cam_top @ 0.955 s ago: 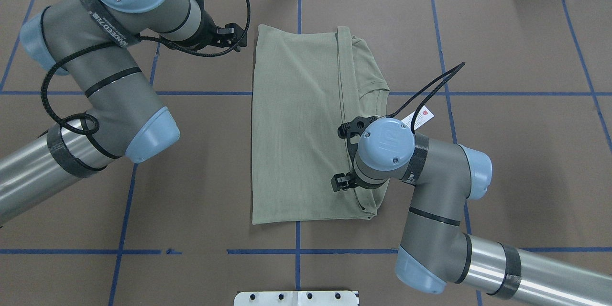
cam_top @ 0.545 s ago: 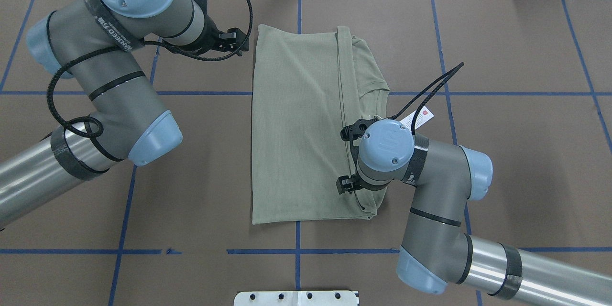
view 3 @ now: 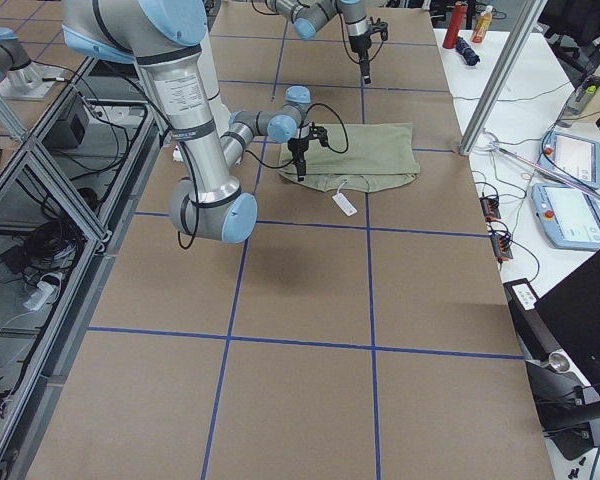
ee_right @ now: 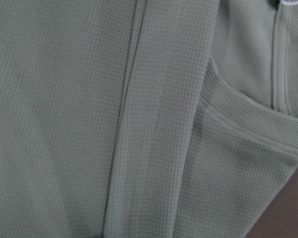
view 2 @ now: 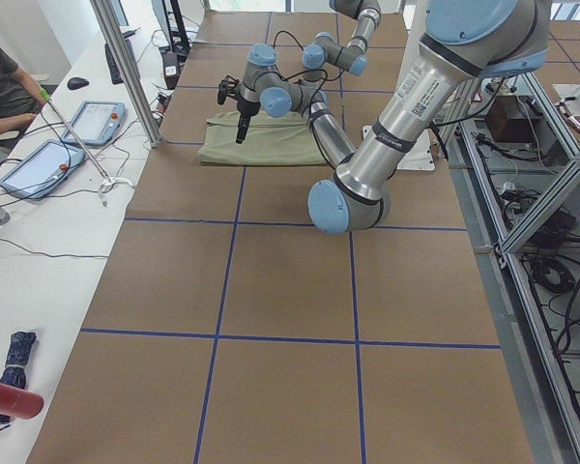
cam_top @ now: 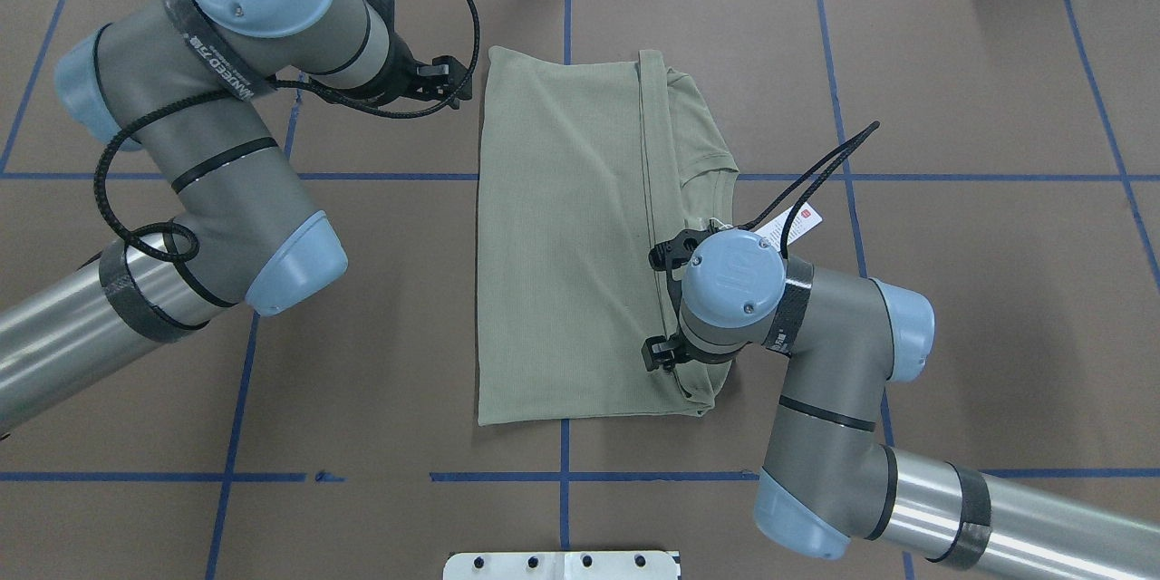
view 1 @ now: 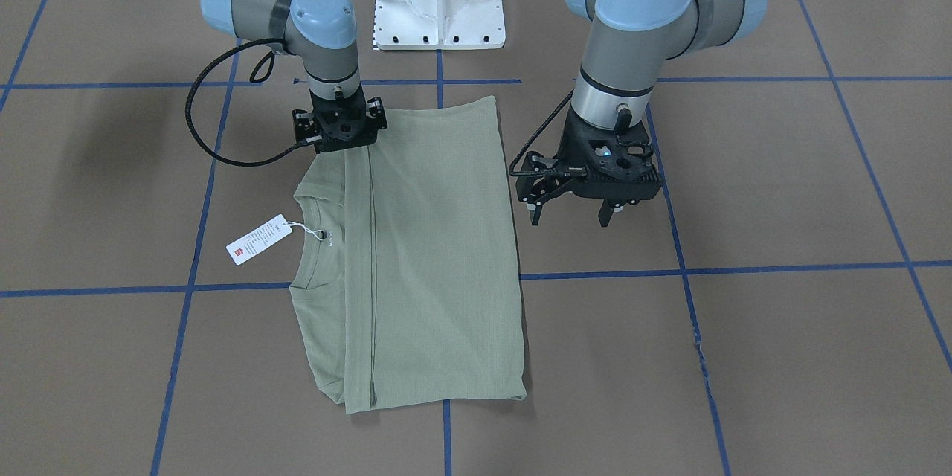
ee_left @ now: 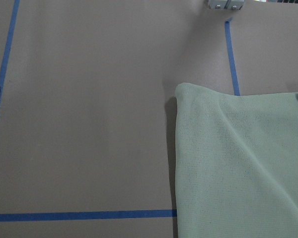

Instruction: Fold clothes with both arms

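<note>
Green shirt [view 1: 439, 253] under right pincer [view 1: 341, 145], tips hidden, grip unclear; left pincer [view 1: 570, 219] spread open

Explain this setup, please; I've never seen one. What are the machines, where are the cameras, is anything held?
Two robot arms work at a brown table marked with blue tape. One camera looks over the robot's shoulders, one faces it, two look from the table's ends, one sits on each wrist. A green shirt, partly folded, lies flat, its white hang tag beside it. The left gripper hovers beside the shirt, fingers open, empty. The right gripper is over the shirt's edge; whether its fingers grip cloth is hidden.
</note>
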`<action>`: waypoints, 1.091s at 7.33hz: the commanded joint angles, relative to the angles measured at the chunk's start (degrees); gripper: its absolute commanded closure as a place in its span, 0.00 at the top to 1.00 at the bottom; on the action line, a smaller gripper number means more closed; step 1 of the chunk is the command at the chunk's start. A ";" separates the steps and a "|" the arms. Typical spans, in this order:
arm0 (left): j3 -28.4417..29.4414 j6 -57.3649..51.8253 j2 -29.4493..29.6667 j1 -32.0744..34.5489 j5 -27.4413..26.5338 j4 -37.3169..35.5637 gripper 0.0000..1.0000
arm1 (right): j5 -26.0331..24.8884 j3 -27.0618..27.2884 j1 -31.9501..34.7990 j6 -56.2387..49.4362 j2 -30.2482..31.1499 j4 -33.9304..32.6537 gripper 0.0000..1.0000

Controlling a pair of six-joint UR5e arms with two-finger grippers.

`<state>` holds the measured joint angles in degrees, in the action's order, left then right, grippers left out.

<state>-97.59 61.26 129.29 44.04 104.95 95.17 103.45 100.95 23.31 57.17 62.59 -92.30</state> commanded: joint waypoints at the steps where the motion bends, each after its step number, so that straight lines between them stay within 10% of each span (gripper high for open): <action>1: 0.03 0.00 0.00 -0.09 0.00 0.02 1.00 | 0.00 0.04 0.24 -0.04 0.08 -0.16 1.00; 8: 0.12 0.70 0.08 -0.62 0.00 0.11 1.00 | 0.00 0.74 1.38 -0.22 1.49 -0.60 1.00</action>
<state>-97.47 61.60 129.36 43.49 104.94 95.24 103.45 101.36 24.31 56.95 63.86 -92.90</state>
